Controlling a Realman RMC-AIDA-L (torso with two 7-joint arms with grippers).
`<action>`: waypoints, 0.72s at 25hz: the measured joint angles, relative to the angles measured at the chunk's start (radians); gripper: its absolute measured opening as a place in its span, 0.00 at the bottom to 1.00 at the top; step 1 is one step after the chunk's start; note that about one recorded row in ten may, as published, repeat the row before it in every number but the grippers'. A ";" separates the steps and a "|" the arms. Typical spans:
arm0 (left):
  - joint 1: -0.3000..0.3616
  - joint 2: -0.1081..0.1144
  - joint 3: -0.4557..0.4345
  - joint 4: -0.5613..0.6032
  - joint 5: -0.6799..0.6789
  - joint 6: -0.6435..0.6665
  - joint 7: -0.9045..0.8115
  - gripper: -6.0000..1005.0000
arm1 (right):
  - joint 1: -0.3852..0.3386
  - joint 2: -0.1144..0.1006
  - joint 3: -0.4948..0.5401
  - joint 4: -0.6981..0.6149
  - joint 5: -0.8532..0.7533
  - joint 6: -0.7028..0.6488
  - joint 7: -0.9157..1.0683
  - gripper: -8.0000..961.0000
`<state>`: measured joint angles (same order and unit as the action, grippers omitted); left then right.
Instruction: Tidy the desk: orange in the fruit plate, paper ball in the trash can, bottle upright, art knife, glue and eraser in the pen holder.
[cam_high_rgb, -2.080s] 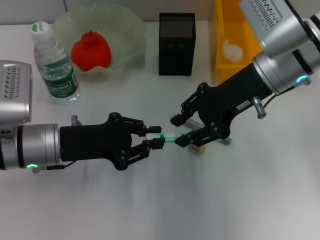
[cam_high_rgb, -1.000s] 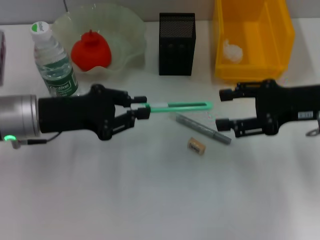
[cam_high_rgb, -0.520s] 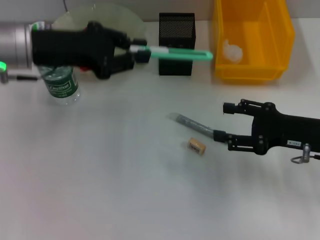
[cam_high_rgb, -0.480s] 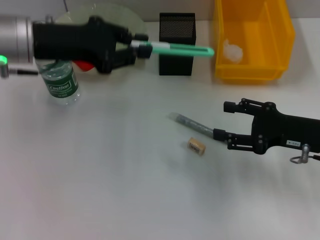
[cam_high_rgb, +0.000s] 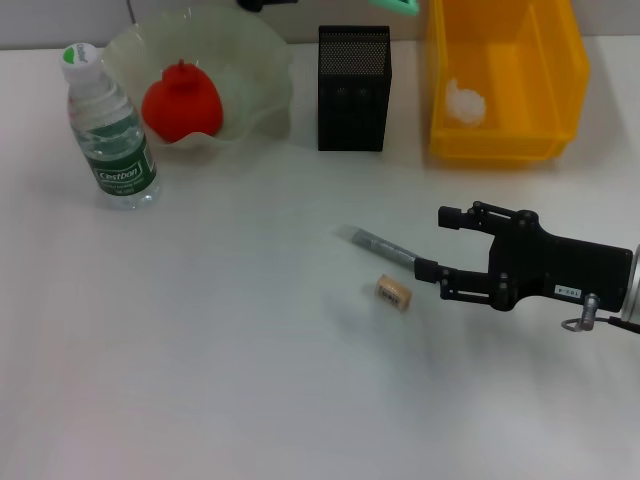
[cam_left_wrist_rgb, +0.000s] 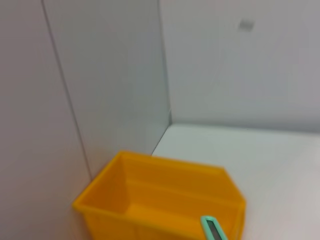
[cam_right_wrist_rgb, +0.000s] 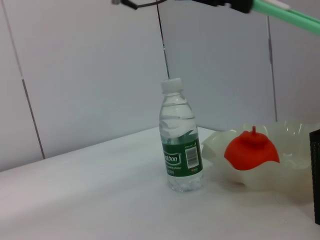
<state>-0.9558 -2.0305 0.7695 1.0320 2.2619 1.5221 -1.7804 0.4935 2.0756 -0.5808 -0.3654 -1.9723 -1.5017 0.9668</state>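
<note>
The right gripper (cam_high_rgb: 432, 243), jaws spread and empty, lies low over the white desk (cam_high_rgb: 200, 360). The glue (cam_high_rgb: 378, 246) sits just off its fingertips at about nine o'clock, its long axis running ten to four, near end toward the lower finger. The eraser (cam_high_rgb: 393, 292) lies beside it at eight o'clock. The left gripper is mostly out of frame above the pen holder (cam_high_rgb: 353, 90), carrying the art knife (cam_high_rgb: 396, 5); its finger state I cannot tell.
</note>
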 joint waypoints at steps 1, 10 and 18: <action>-0.021 -0.006 0.001 0.000 0.044 -0.017 -0.011 0.21 | 0.000 0.000 0.001 0.002 0.000 0.000 0.000 0.82; -0.123 -0.036 0.078 -0.010 0.279 -0.106 -0.092 0.21 | 0.000 0.003 0.004 0.013 0.000 0.003 -0.001 0.82; -0.150 -0.040 0.181 -0.006 0.398 -0.164 -0.162 0.21 | 0.007 0.003 0.004 0.014 0.000 0.004 -0.001 0.82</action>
<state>-1.1062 -2.0707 0.9508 1.0259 2.6600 1.3582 -1.9426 0.5002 2.0786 -0.5767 -0.3512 -1.9727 -1.4979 0.9654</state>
